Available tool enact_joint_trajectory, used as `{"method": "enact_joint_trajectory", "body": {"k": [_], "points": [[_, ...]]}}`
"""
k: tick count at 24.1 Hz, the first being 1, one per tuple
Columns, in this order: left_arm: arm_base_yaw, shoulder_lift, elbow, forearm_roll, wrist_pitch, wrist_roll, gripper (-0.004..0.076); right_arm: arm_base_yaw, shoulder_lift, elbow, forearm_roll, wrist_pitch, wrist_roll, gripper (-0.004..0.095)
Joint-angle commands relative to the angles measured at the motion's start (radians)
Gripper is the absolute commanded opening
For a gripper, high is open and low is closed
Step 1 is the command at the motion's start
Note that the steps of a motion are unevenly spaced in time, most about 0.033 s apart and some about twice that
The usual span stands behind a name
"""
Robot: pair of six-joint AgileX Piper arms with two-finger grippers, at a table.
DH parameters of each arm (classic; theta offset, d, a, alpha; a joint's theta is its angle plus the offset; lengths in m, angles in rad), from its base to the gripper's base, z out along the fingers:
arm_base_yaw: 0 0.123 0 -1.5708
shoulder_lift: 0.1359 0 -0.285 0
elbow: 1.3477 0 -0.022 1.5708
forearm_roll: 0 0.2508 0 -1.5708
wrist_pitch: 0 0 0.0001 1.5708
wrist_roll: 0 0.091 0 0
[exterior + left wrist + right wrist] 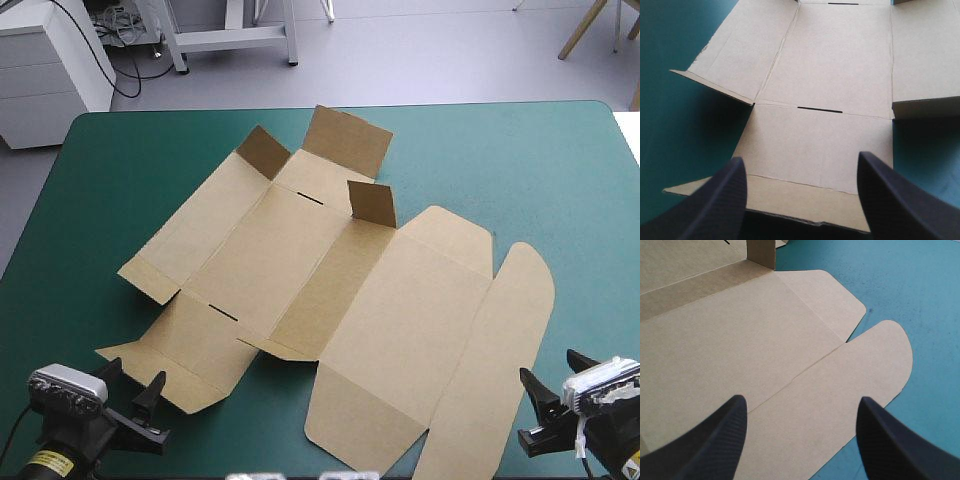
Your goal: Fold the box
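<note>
The left gripper (pixel 135 385) sits at the tabletop's near-left corner and the right gripper (pixel 550 378) at its near-right, both with fingers wide and empty. The brown box (pixel 300 260) lies mostly flat mid-table. To lift the near flap (pixel 810 145) cleanly, probably slide one finger under its edge. The left wrist view shows its slot (pixel 820 109). Only the high view shows the raised tabs (pixel 372 203) farther back.

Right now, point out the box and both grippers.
box (pixel 275 245): high view, flat middle panel.
left gripper (pixel 800 157): left wrist view, midway between its fingers.
right gripper (pixel 802 398): right wrist view, midway between its fingers.
</note>
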Motion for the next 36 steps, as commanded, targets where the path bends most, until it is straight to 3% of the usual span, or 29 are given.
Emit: {"method": "enact_joint_trajectory", "body": {"k": [1,12,20,25,29,36], "points": [[-0.004,0.011,-0.034,-0.022,-0.069,-0.005,0.0456,-0.001,0.012,-0.025,-0.008,-0.065,0.001,0.059],[-0.004,0.053,-0.09,-0.014,-0.06,-0.067,0.0456,-0.001,0.073,-0.029,-0.008,-0.038,0.023,0.059],[-0.004,0.326,-0.305,0.024,0.041,-0.104,0.0456,-0.001,0.342,-0.153,-0.008,-0.093,0.08,0.059],[-0.004,0.453,-0.429,0.024,0.056,-0.122,0.0456,-0.001,0.557,-0.338,0.001,-0.109,0.073,0.059],[-0.004,0.548,-0.542,0.024,0.133,-0.132,0.0456,-0.001,0.832,-0.606,0.011,-0.073,0.007,0.059],[-0.004,0.587,-0.576,0.031,0.185,-0.132,0.0456,0.002,1.226,-0.984,0.168,0.129,-0.195,0.059]]}}
